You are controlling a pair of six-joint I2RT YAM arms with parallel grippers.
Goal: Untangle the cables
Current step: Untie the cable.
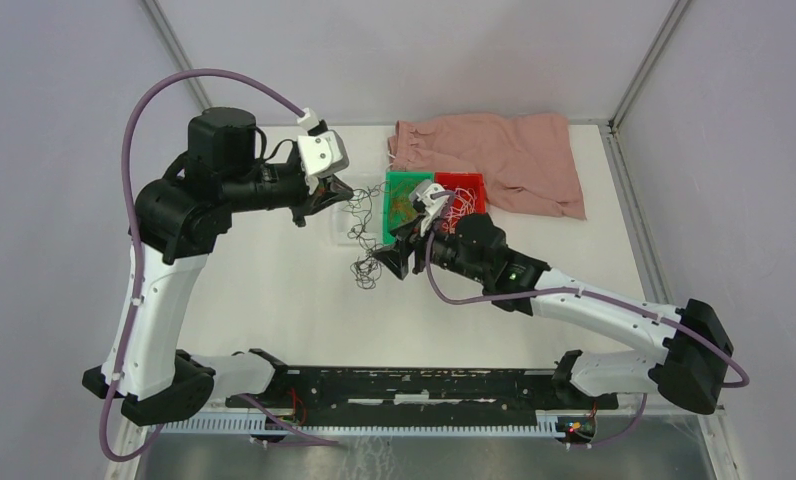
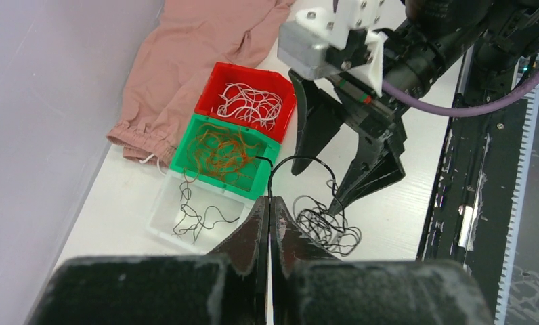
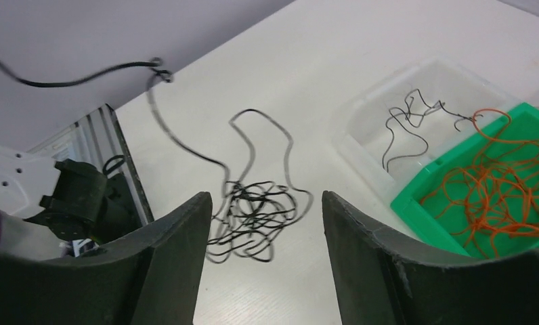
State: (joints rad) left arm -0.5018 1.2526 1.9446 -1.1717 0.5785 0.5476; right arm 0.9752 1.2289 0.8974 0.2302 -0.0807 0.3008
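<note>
The green bin stood in the middle of a row of three small bins on the white table and held a loose nest of orange-brown cables. The red bin touched the green bin on the side facing the right arm and held white cables. A clear bin sat against the green bin's opposite side, with a few loose black cables lying in it. Beyond the green bin, at the far edge of the table, a pink cloth lay crumpled, one corner close to the red bin.

The black tangle hung in the air just outside the bins, on the side of the green bin nearer the arm bases. A single black strand rose out of it and arched through the air past the green bin's corner.

The left gripper was on the clear-bin side of the green bin, its two fingers pressed together and pinching the end of the black strand at their tips. The right gripper hung over the black tangle, near the green bin's front corner, its jaws spread apart with nothing between them. In the left wrist view one of its fingertips pointed down at the top of the tangle; whether it touched the wires could not be told
</note>
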